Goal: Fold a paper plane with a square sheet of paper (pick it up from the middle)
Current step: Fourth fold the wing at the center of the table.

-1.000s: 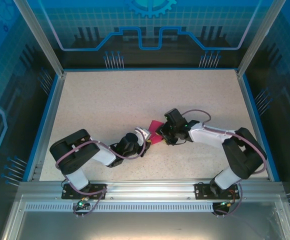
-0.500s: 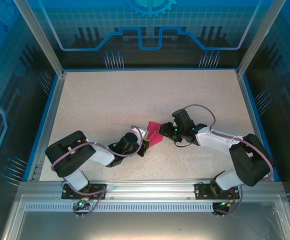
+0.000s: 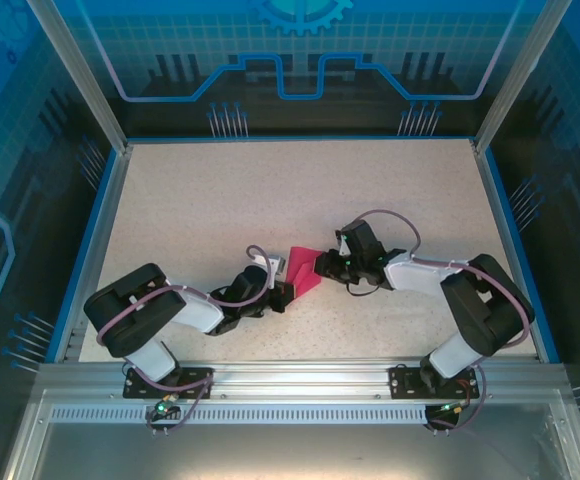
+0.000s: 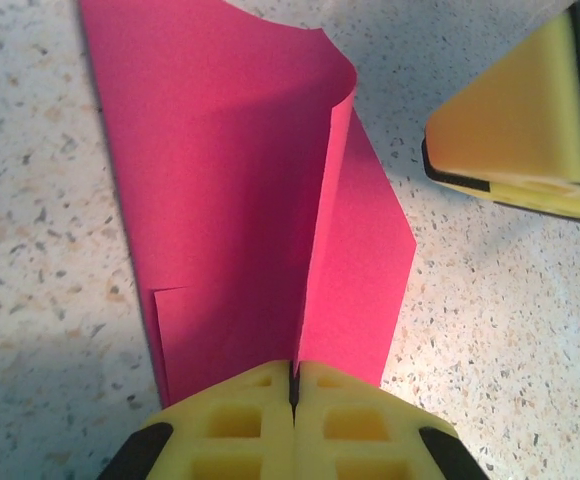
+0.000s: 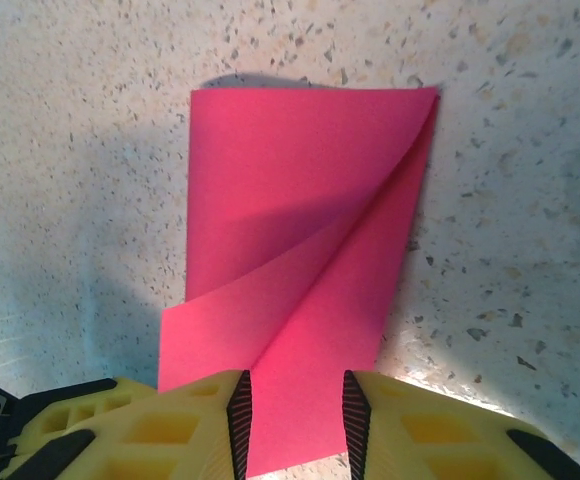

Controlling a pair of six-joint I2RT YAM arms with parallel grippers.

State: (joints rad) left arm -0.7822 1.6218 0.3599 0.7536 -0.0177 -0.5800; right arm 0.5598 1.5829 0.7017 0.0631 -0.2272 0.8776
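The magenta-pink sheet of paper (image 3: pixel 302 270) lies folded on the table between both grippers. In the left wrist view the paper (image 4: pixel 220 180) has one layer standing up on edge as a flap. My left gripper (image 4: pixel 293 378) is shut on the near end of that flap. In the top view the left gripper (image 3: pixel 283 291) sits at the paper's lower left corner. My right gripper (image 3: pixel 324 266) is low at the paper's right edge. It stands open (image 5: pixel 295 420), and the paper (image 5: pixel 300 200) runs flat between its fingers. One right fingertip (image 4: pixel 515 120) shows beside the paper.
The speckled tabletop (image 3: pixel 270 190) stretches free behind and to both sides of the paper. A blue rim (image 3: pixel 88 250) borders it, and an aluminium rail (image 3: pixel 290 375) with both arm bases runs along the near edge.
The right gripper has barely moved and is still low at the paper's right edge. The left gripper has shifted only a little, and more paper shows.
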